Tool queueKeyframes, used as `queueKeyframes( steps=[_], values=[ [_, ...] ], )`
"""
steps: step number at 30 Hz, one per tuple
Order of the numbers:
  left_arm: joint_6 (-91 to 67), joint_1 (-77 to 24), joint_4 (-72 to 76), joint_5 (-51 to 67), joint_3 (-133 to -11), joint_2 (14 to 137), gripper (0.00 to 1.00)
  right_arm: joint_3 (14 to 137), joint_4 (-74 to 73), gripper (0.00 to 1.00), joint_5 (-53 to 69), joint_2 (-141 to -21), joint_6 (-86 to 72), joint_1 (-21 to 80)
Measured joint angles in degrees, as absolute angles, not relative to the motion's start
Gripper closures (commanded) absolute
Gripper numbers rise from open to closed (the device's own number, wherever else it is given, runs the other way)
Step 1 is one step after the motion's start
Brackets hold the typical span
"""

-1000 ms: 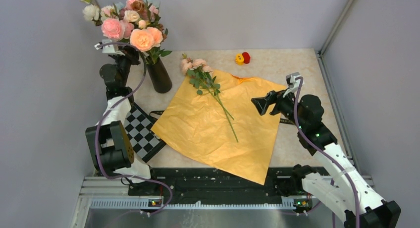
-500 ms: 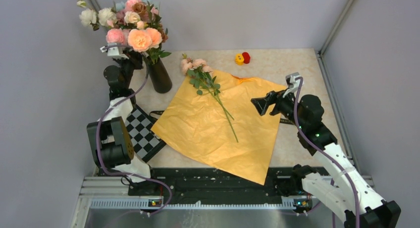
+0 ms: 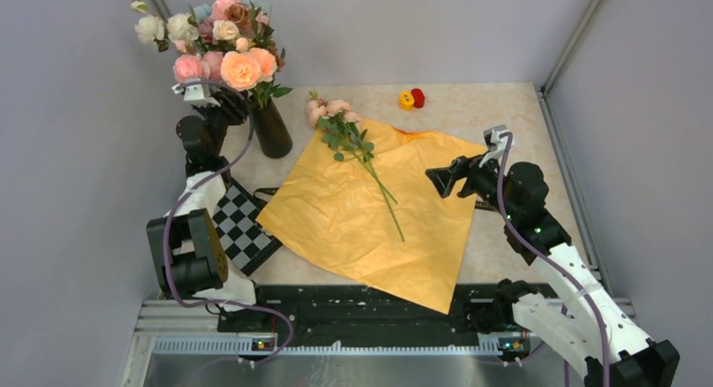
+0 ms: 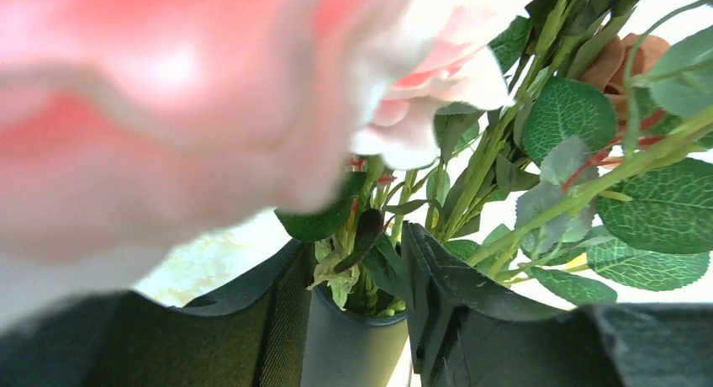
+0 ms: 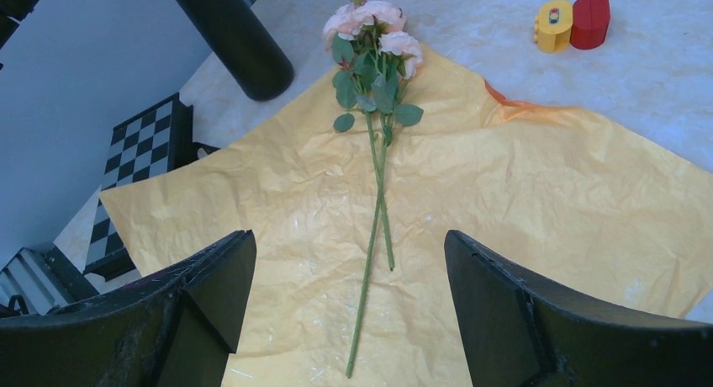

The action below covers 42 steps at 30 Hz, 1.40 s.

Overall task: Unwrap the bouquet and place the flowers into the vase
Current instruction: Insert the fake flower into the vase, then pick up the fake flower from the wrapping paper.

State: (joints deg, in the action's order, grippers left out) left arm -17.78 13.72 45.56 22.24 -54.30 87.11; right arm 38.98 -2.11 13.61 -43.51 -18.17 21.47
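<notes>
The black vase (image 3: 273, 133) stands at the back left and holds a tall bunch of pink, peach and white blooms (image 3: 225, 46). My left gripper (image 3: 231, 105) is at the vase's mouth and open. In the left wrist view its fingers (image 4: 437, 278) flank the vase rim (image 4: 353, 349) and the green stems. The bouquet's orange paper (image 3: 361, 219) lies spread flat. A few small pink flowers (image 3: 332, 113) lie on it, their thin stems (image 5: 374, 219) pointing toward me. My right gripper (image 3: 435, 178) hovers open over the paper's right side, above the stem ends (image 5: 349, 244).
Small yellow and red blocks (image 3: 411, 98) sit at the back of the table. A checkerboard (image 3: 240, 223) lies by the paper's left corner. A black strip (image 3: 483, 206) shows at the paper's right edge. Grey walls close in on both sides.
My left gripper has opened at the vase's mouth and shifted slightly. The tall bunch has settled a little to the left. The right arm has not moved.
</notes>
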Motion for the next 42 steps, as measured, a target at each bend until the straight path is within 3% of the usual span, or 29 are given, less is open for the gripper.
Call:
queueKeyframes(
  steps=[8,16,23,28,35,42],
  values=[
    [-17.23,13.72,44.80,20.93,-52.12,82.91,0.23,38.96,-2.13,0.16,13.65,-43.22,-18.17,21.45],
    [-18.02,13.72,41.47,18.02,-48.03,77.47,0.02,38.39,-1.93,0.17,13.69,-42.83,-18.06,21.45],
    [-19.86,13.72,31.35,14.41,-45.54,66.54,0.02,38.24,-3.14,0.27,14.50,-45.43,-18.11,21.47],
    [-21.54,13.72,14.31,11.00,-49.50,59.16,0.01,38.22,-5.50,0.29,13.39,-49.25,-18.11,22.76],
    [-17.78,13.61,-10.24,13.08,-59.53,56.71,0.01,38.59,-8.54,0.42,4.89,-54.54,-18.22,32.36],
    [-18.28,13.39,-13.85,19.33,-55.83,53.49,0.01,42.63,-13.76,0.47,-2.79,-64.77,-21.89,42.24]
  ],
)
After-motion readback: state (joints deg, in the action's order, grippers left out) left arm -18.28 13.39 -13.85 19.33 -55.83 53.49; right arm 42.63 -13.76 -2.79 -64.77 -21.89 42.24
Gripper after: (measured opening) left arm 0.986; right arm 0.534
